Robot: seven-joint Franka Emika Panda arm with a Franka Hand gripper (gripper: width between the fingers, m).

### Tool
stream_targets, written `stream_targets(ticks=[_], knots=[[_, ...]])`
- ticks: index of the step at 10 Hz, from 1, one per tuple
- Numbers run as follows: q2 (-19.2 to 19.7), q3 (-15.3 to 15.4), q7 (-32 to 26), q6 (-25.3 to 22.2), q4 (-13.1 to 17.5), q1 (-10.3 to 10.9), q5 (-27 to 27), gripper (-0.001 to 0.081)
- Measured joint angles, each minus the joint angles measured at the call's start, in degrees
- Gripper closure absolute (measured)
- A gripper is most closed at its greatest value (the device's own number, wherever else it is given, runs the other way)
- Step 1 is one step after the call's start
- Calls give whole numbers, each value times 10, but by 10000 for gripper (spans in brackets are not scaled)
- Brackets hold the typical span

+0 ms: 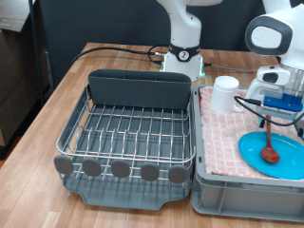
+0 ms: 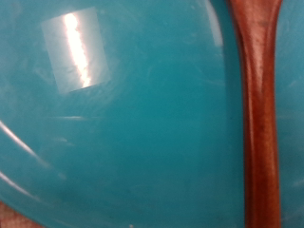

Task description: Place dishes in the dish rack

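At the exterior view's right, inside the cloth-lined crate (image 1: 228,185): my gripper (image 1: 273,121) open over the wooden spoon (image 1: 269,142), bowl end touching the plate (image 1: 273,157). Spoon: dark reddish-brown, slim, probably light, stiff; best held mid-handle. Plate: round, glossy light blue, likely slippery and breakable. Mug (image 1: 225,92): white, farther back. Dish rack (image 1: 128,133): left, no dishes in it.

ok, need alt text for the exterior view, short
The robot's hand hangs over a round light-blue plate in a grey plastic crate lined with red-and-white checked cloth, a dark-brown wooden spoon lying on the plate beneath it. A white mug sits behind; the silver wire dish rack at the view's left holds no dishes.
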Motion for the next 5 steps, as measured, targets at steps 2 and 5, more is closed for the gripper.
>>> stream_targets(ticks=[2,5], knots=[[1,-3,1,2,-3,0,-2,3],[1,-9,0,5,-8,0,-2,3]])
